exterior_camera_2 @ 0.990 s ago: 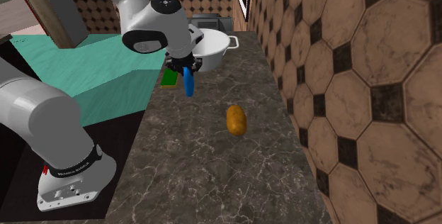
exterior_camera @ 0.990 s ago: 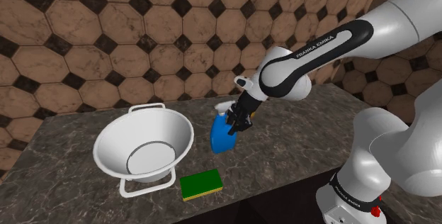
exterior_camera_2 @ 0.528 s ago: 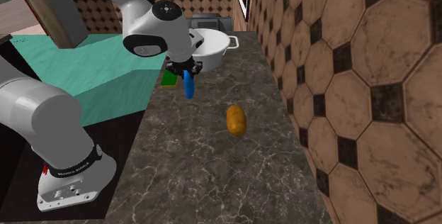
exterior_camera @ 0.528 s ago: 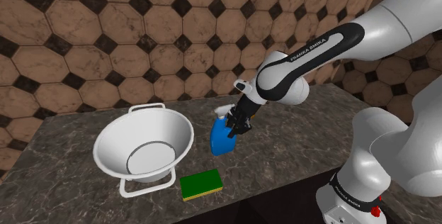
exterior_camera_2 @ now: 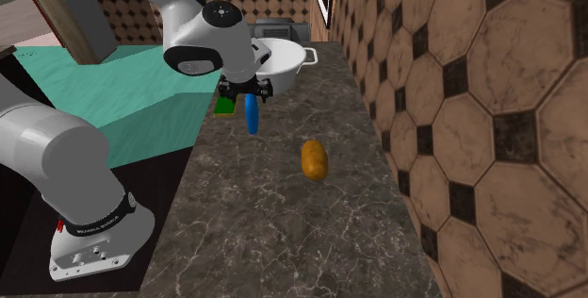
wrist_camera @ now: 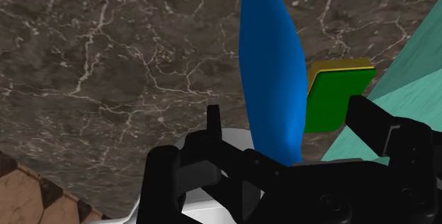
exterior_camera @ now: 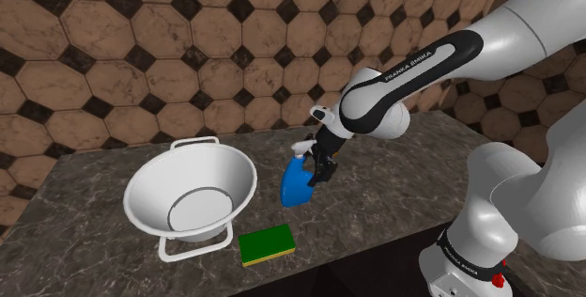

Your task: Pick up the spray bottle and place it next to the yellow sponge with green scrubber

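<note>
Since your tool (exterior_camera: 316,167) is spread around the blue spray bottle (exterior_camera: 295,187), standing on the desk (exterior_camera: 84,201) with the green-topped sponge (exterior_camera: 267,244) near its seven o'clock, only withdrawal seems left.

Glossy white arm (exterior_camera: 526,32), dark joints, black band lettered FRANKA EMIKA, all-black hand (exterior_camera: 316,167), red-marked base (exterior_camera: 467,257).

Arm's dark forearm band (exterior_camera: 420,63): "FRANKA EMIKA".
</note>
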Tool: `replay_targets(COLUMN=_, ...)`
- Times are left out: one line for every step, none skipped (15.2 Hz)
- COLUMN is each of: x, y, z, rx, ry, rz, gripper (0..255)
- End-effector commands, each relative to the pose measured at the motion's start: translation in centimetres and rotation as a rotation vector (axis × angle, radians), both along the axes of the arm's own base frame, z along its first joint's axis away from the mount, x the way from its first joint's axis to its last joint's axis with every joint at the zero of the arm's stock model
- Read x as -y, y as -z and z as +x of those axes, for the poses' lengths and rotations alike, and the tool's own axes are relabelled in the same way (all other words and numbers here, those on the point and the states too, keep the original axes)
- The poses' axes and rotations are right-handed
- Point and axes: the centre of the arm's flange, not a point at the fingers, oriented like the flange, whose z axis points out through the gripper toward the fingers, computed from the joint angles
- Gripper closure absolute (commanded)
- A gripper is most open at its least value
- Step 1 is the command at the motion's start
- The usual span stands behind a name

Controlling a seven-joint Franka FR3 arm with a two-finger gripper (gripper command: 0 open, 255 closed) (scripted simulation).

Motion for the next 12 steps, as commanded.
replay_targets(x=0.6, y=-1.2, z=-0.2, rx=0.000, ry=0.000, rz=0.000, gripper=0)
replay_targets(x=1.1, y=-2.4, z=-0.4, rx=0.000, ry=0.000, rz=0.000, gripper=0)
replay_targets(x=1.7, y=-3.5, z=-0.7, rx=0.000, ry=0.000, rz=0.000, gripper=0)
replay_targets(x=2.1, y=-4.5, z=-0.8, rx=0.000, ry=0.000, rz=0.000, gripper=0)
replay_targets(x=2.1, y=-4.5, z=-0.8, rx=0.000, ry=0.000, rz=0.000, gripper=0)
replay_targets(x=2.1, y=-4.5, z=-0.8, rx=0.000, ry=0.000, rz=0.000, gripper=0)
replay_targets(x=2.1, y=-4.5, z=-0.8, rx=0.000, ry=0.000, rz=0.000, gripper=0)
replay_targets(x=2.1, y=-4.5, z=-0.8, rx=0.000, ry=0.000, rz=0.000, gripper=0)
replay_targets(x=2.1, y=-4.5, z=-0.8, rx=0.000, ry=0.000, rz=0.000, gripper=0)
replay_targets(x=2.1, y=-4.5, z=-0.8, rx=0.000, ry=0.000, rz=0.000, gripper=0)
replay_targets(x=2.1, y=-4.5, z=-0.8, rx=0.000, ry=0.000, rz=0.000, gripper=0)
replay_targets(x=2.1, y=-4.5, z=-0.8, rx=0.000, ry=0.000, rz=0.000, gripper=0)
